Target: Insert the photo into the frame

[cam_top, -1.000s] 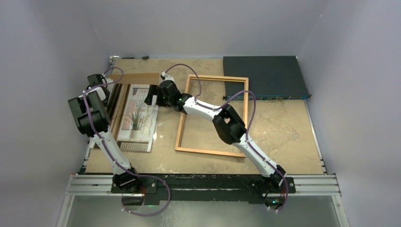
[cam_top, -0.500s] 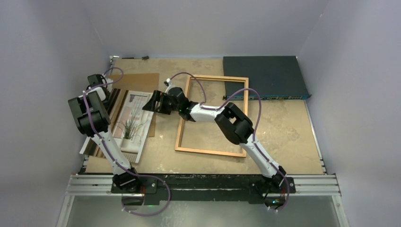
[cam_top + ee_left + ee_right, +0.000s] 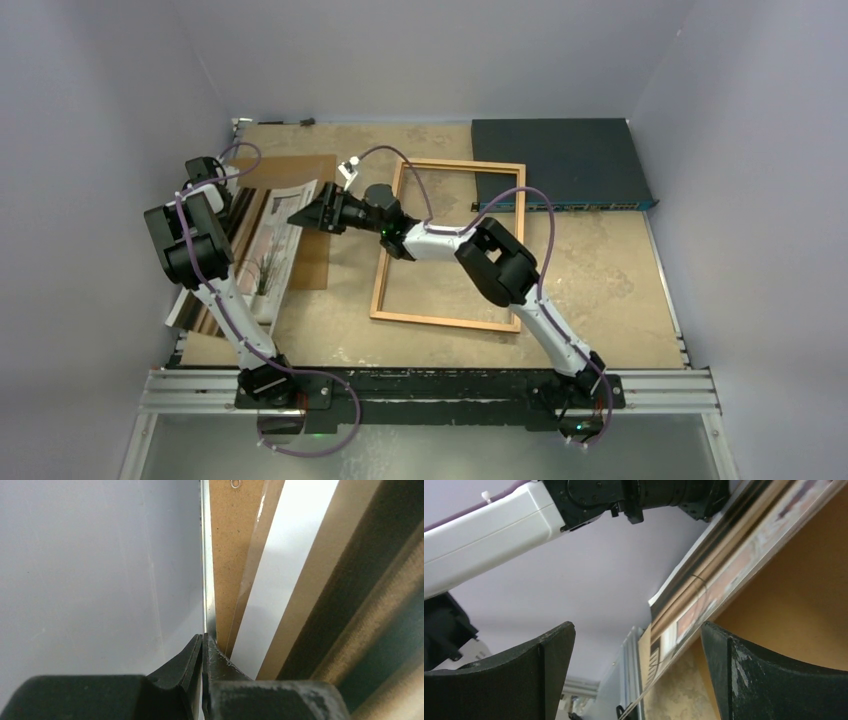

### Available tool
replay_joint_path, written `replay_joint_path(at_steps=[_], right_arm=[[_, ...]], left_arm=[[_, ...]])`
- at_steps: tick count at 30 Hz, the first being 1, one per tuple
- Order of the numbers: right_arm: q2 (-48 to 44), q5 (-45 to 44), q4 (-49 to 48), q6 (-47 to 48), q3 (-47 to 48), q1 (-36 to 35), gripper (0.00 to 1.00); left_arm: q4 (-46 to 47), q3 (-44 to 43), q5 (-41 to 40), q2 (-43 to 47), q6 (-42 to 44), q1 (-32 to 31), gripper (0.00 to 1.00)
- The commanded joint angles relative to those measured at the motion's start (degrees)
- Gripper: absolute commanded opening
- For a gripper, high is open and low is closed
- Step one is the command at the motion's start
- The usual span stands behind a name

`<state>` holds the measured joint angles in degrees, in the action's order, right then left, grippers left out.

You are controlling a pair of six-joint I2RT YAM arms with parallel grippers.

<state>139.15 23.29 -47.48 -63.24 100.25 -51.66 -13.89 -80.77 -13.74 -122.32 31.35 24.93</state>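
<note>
The photo (image 3: 265, 260), a print of a window with a thin plant, stands tilted steeply on its left edge at the table's left side. My left gripper (image 3: 213, 190) is at its far left corner. In the left wrist view its jaws (image 3: 203, 641) are shut, with the print's white and brown bands (image 3: 285, 580) beside them. My right gripper (image 3: 305, 215) is open under the raised right edge. In the right wrist view that edge (image 3: 744, 545) runs between the spread fingers (image 3: 638, 625). The orange-brown frame (image 3: 446, 321) lies flat at mid-table.
The brown backing board (image 3: 315, 255) lies flat under the raised print and shows beside my right finger (image 3: 804, 595). A dark blue flat box (image 3: 560, 160) sits at the back right. The grey left wall stands close behind the left arm (image 3: 190, 240).
The photo has gone from lying flat to a steep tilt, its right edge lifted by my right gripper, which moved left beneath it. The left gripper stayed shut in place.
</note>
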Motion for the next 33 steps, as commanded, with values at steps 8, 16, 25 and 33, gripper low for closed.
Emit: replay_joint_path(at_steps=[8,16,25,33], right_arm=[[6.6,3.2,-2.7,-3.7,5.8,-0.9,0.99],[4.9,4.1,-6.5,-5.9,1.7,-0.5,0.98],[2.3,5.8,-23.3,-16.1,-2.8,3.7,0.83],[0.1,5.6,-21.2,-14.7,-3.8,4.1,0.64]], left_arm=[[-6.4,1.0,4.9,0.8,-0.9,-1.7,0.01],[-6.8,0.6,4.9,0.8,-1.1,-1.8,0.01],[-8.1,-0.7,5.4,1.5,-1.8,-1.8,0.01],[-8.9,-1.0,6.2,2.3,-2.0,-1.8,0.00]])
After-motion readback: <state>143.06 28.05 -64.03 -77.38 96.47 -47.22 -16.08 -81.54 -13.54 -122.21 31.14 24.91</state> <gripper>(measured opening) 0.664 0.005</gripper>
